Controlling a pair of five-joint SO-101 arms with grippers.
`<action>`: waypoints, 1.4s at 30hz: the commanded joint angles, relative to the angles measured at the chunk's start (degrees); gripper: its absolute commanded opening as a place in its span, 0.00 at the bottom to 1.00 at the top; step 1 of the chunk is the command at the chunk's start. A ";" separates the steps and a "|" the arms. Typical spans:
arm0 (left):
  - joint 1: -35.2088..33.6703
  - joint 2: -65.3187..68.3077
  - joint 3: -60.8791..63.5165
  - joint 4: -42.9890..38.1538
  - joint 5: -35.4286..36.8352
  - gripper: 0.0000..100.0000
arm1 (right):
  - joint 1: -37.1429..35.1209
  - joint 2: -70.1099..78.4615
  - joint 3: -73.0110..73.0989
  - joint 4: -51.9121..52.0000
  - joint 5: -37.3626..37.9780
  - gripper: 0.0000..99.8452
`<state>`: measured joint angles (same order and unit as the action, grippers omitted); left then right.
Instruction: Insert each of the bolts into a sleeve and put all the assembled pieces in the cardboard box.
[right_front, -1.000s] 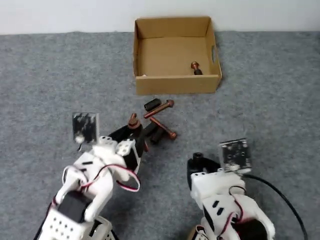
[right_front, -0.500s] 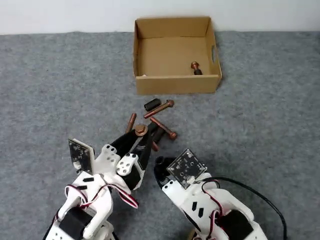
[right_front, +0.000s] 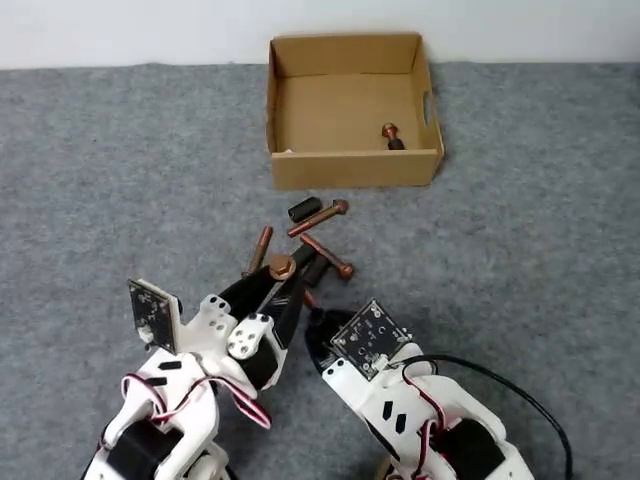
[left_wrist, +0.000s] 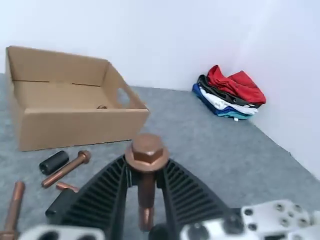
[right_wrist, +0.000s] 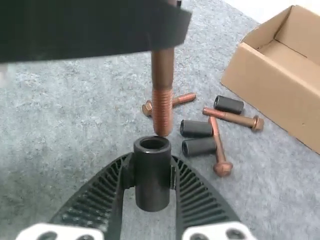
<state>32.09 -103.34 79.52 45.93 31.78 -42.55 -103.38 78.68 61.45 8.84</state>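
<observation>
Bolt (right_wrist: 162, 95) clenched thread-down in your left tool (left_wrist: 145, 175) hangs just above the upright sleeve (right_wrist: 152, 189) your right tool (right_wrist: 152, 166) grips, bore facing up for insertion; the cardboard box (right_front: 350, 168) sits beyond.

— What's everything resting on?
— Grey carpet (right_front: 540, 230), with the box (right_front: 355, 170) on it.
— And loose on it?
— A sleeve (right_front: 304, 210) and a bolt (right_front: 318, 218) lie just in front of the box. Two more bolts (right_front: 328, 256) and two sleeves (right_wrist: 196, 128) lie farther out. Clothes (left_wrist: 229, 93) lie well off to the box's side.
</observation>
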 joint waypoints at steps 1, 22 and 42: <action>2.55 -0.70 -3.91 0.00 0.70 0.00 | -0.31 -0.40 -1.05 -3.82 0.62 0.01; -2.81 -0.53 -11.03 2.64 0.70 0.00 | -0.31 -0.40 1.58 -4.44 0.62 0.01; 1.76 -0.62 -9.80 10.02 0.70 0.00 | -0.57 -0.40 -0.18 -9.36 8.88 0.01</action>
<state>33.41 -103.43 69.93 55.78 32.40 -42.55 -103.38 80.88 53.63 16.92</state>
